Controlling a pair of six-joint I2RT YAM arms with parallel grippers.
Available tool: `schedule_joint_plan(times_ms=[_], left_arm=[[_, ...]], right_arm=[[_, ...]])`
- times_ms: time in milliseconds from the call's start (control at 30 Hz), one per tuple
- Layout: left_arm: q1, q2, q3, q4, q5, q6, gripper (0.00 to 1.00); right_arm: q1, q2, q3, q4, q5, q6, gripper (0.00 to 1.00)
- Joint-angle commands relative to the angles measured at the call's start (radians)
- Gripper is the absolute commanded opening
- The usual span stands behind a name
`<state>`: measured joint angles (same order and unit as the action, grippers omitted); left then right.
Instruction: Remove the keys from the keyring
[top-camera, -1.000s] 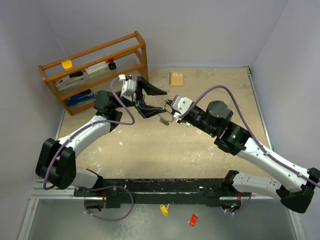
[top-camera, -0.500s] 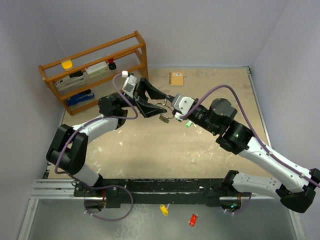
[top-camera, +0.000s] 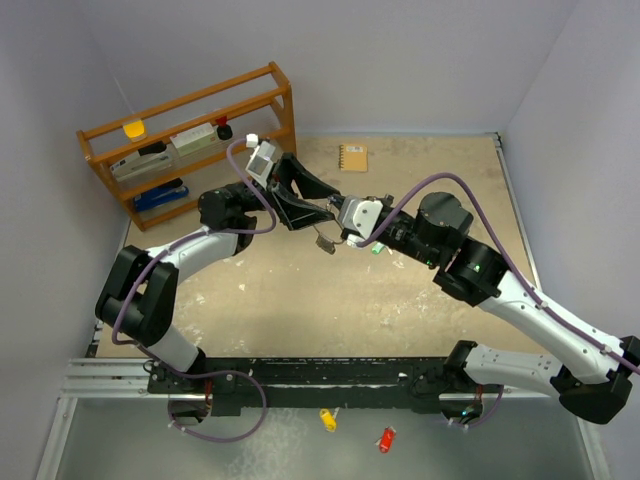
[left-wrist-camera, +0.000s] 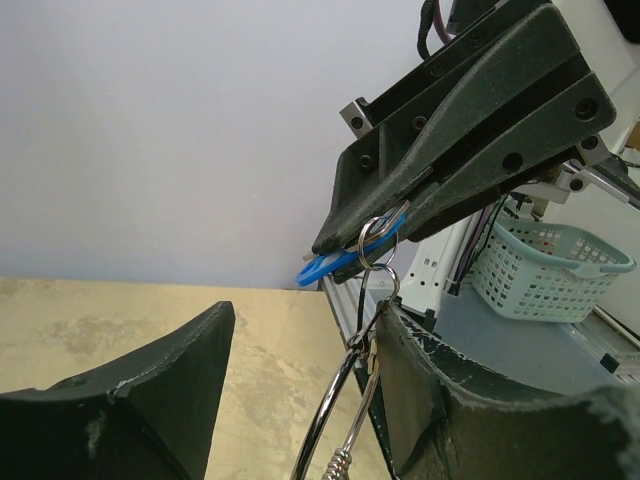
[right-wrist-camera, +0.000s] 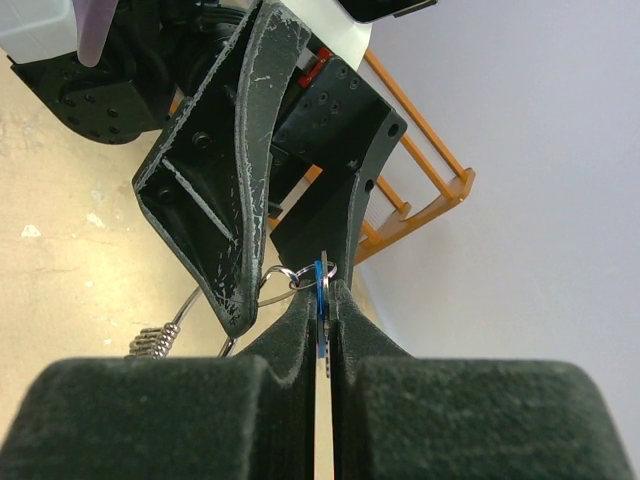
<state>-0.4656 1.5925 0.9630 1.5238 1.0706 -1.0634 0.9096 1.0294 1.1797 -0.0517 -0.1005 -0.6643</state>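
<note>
Sandy brown table top (top-camera: 300, 310) fills most of the top view, with pale walls around it. At the bottom edge, a small yellow plastic tag (top-camera: 327, 418) and a small red plastic tag (top-camera: 385, 438) lie on the grey metal ledge, well apart from the work.

Up in the middle of the frame the two arms meet. The right gripper (left-wrist-camera: 350, 240) is squeezed tight on the tiny key with the flat blue plastic tag (left-wrist-camera: 322, 268). That key is joined to the thin silver wire keyring (left-wrist-camera: 335, 425), which dangles in the air between the wide-apart fingers of the left gripper (left-wrist-camera: 305, 320). I cannot tell if a finger touches it.

A tiny light green bit (top-camera: 377, 250) lies on the table beside the right arm. It may be the green key, already off, but it is too small to tell. I think the blue key is left to do.

At the upper left stands an orange wooden shelf (top-camera: 285, 110).
</note>
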Motion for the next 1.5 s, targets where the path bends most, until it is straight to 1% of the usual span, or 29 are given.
schedule_joint_plan(times_ms=[0, 367, 533, 667, 700, 733, 1000, 1167, 1233, 1367, 1467], left_arm=[[0.001, -0.037, 0.032, 0.199, -0.024, -0.027, 0.55], [-0.006, -0.049, 0.018, 0.199, -0.025, -0.025, 0.46], [-0.012, -0.063, 0.007, 0.199, -0.025, -0.022, 0.45], [-0.014, -0.071, 0.004, 0.199, -0.029, -0.026, 0.52], [-0.015, -0.071, 0.003, 0.199, -0.03, -0.025, 0.56], [-0.015, -0.072, -0.002, 0.199, -0.032, -0.026, 0.57], [-0.015, -0.059, -0.008, 0.199, -0.046, -0.035, 0.58], [-0.015, -0.053, -0.025, 0.199, -0.05, -0.027, 0.56], [-0.015, -0.05, -0.032, 0.198, -0.063, -0.023, 0.66], [0.003, -0.063, -0.06, 0.179, -0.148, 0.009, 0.71], [0.014, -0.088, -0.069, 0.065, -0.203, 0.092, 0.72]], right_arm=[[0.006, -0.007, 0.052, 0.033, -0.031, -0.021, 0.0], [0.006, -0.008, 0.027, 0.081, -0.025, -0.036, 0.0], [0.006, -0.004, 0.016, 0.11, -0.013, -0.051, 0.0], [0.006, 0.009, 0.016, 0.132, 0.015, -0.056, 0.0], [0.006, 0.01, 0.014, 0.14, 0.023, -0.057, 0.0], [0.006, 0.011, 0.012, 0.146, 0.028, -0.058, 0.0], [0.006, 0.002, -0.006, 0.187, 0.026, -0.057, 0.0], [0.006, -0.003, -0.009, 0.209, 0.06, -0.056, 0.0], [0.006, -0.003, -0.005, 0.209, 0.075, -0.055, 0.0], [0.006, -0.002, 0.005, 0.197, 0.112, -0.052, 0.0], [0.006, -0.009, 0.0, 0.194, 0.13, -0.051, 0.0]])
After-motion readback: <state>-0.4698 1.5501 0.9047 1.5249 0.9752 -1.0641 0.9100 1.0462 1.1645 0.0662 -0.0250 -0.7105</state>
